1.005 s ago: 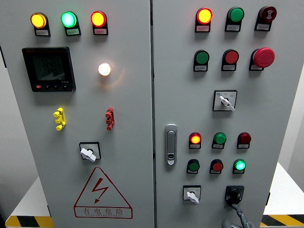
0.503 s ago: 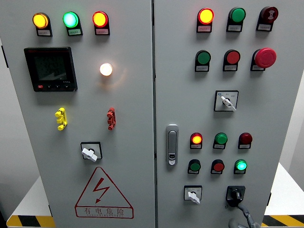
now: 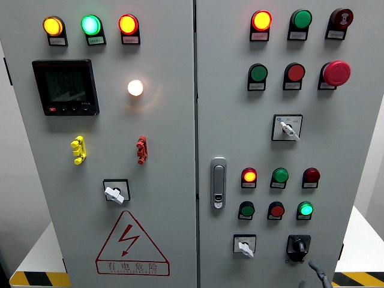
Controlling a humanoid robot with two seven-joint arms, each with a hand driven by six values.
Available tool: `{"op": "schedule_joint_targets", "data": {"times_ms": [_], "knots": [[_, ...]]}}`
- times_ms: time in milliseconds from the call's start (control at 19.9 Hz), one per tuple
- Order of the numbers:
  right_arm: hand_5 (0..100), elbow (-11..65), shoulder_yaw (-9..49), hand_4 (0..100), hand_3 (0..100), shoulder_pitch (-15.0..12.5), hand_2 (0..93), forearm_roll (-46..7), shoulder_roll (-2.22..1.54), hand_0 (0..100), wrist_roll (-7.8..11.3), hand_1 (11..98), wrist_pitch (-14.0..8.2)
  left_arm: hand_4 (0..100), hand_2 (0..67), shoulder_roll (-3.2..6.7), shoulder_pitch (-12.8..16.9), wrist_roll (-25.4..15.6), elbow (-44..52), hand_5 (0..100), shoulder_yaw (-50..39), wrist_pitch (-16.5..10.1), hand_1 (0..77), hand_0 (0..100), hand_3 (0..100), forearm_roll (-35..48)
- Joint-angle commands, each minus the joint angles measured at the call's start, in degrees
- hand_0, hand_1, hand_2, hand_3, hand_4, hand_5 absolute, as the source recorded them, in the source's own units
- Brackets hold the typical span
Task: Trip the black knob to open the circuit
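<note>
The black knob [image 3: 298, 245] sits low on the right-hand door of the grey cabinet [image 3: 168, 150] — bottom row, just right of a white selector switch [image 3: 244, 245]. Below it, at the frame's bottom edge, a grey fingertip of the right hand [image 3: 318, 273] pokes up, apart from the knob — too little shows to tell how its fingers stand. The door handle [image 3: 218, 183] is upright.

My view is bright and even; the grey cabinet [image 3: 162, 150] looks sharp all over; the white lamp [image 3: 135, 87] spreads a warm glow; the small lights shine without glare.
</note>
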Motion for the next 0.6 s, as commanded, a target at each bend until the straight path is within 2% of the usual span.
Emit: {"op": "schedule_joint_targets", "data": {"times_ms": [0, 50, 101, 151, 302, 402, 553], "knots": [[93, 0.77, -0.05, 65, 71, -1.66, 6.7, -0.01, -0.09, 84, 0.11, 44.5, 0.0, 7, 12.7, 0.0, 0.0, 0.0, 0.01, 2, 0.02, 0.0, 3.3, 0, 21, 0.0], [85, 0.95, -0.05, 56, 64, -2.28, 6.7, -0.01, -0.09, 84, 0.2, 45.0, 0.09, 7, 12.7, 0.0, 0.0, 0.0, -0.08, 2, 0.02, 0.0, 3.3, 0, 21, 0.0], [81, 1.04, -0.22, 53, 60, -2.46, 6.8, -0.09, 0.0, 84, 0.29, 45.1, 0.09, 7, 12.7, 0.0, 0.0, 0.0, 0.01, 2, -0.07, 0.0, 3.3, 0, 21, 0.0], [73, 1.04, -0.14, 42, 51, -2.55, 7.0, -0.1, 0.0, 84, 0.38, 45.4, 0.09, 7, 12.7, 0.0, 0.0, 0.0, 0.01, 2, 0.02, 0.0, 3.3, 0, 21, 0.0], [63, 2.7, -0.14, 35, 42, -4.38, 8.0, -1.32, -0.35, 83, 0.38, 46.6, 0.09, 7, 12.8, 0.0, 0.0, 0.0, 0.01, 2, 0.02, 0.0, 3.4, 0, 21, 0.0], [61, 3.76, -0.23, 33, 40, -5.62, 8.5, -2.11, -0.53, 83, 0.46, 47.0, 0.18, 7, 12.8, 0.0, 0.0, 0.0, 0.01, 2, 0.02, 0.0, 3.4, 0, 21, 0.0], [54, 4.64, -0.14, 27, 34, -6.67, 9.9, -5.19, -0.35, 84, 0.46, 47.9, 0.26, 7, 12.8, 0.09, 0.0, 0.0, -0.08, 2, -0.07, 0.0, 3.4, 0, 21, 0.0]]}}
